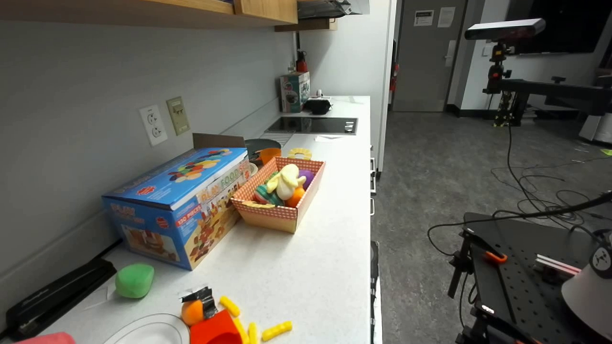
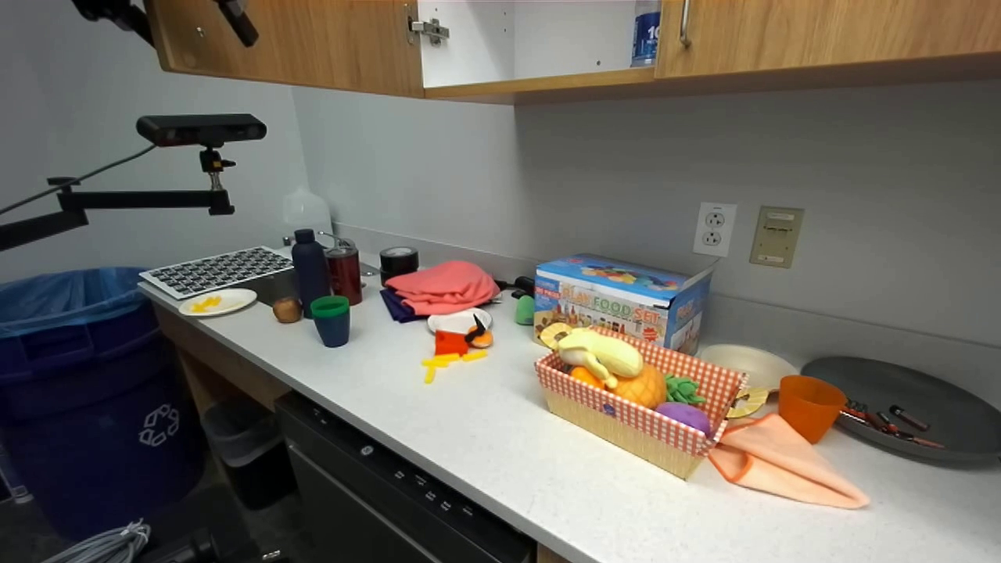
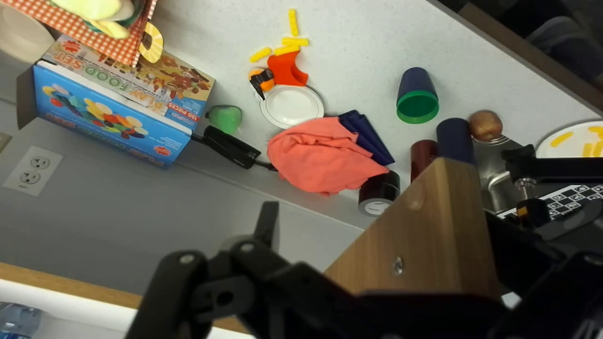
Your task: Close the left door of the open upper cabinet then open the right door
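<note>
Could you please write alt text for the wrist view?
The open gripper appears to straddle the wooden upper cabinet door, which stands open. Beyond, a white countertop holds a coral cloth, a play-food box and a blue-and-green cup.

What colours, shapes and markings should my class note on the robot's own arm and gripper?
The gripper is black, with jointed linkages, round pale bolt heads and slim, straight fingers. The arm's white, rounded base carries a round dark badge with a pale mark; little else of the arm shows.
</note>
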